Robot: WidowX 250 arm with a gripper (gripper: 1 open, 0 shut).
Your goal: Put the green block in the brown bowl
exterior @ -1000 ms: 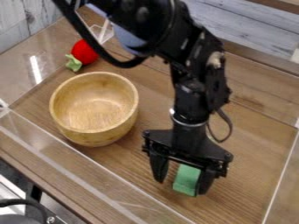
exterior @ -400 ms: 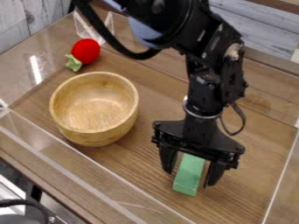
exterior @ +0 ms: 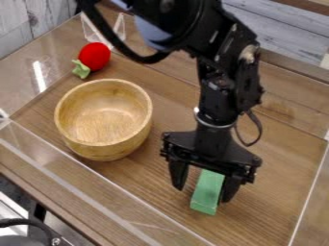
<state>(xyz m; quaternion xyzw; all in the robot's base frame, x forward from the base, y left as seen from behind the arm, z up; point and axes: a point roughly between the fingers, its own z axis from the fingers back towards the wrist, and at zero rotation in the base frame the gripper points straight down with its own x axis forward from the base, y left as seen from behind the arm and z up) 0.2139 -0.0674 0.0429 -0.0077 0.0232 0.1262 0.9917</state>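
The green block (exterior: 206, 194) lies flat on the wooden table at the lower right, a long bright green bar seen end-on. My gripper (exterior: 206, 183) points straight down over it, open, with one black finger (exterior: 179, 177) on either side of the block and a small gap at the left side only. The block's upper end is hidden behind the gripper body. The brown bowl (exterior: 111, 144), round and light tan with thick walls, stands empty to the left of the gripper, about a hand's width away.
A small red ball with a green bit (exterior: 91, 56) rests at the back left, beyond the bowl. A clear plastic wall (exterior: 115, 202) runs along the table's front edge, close to the block. The black arm (exterior: 218, 77) rises above the gripper.
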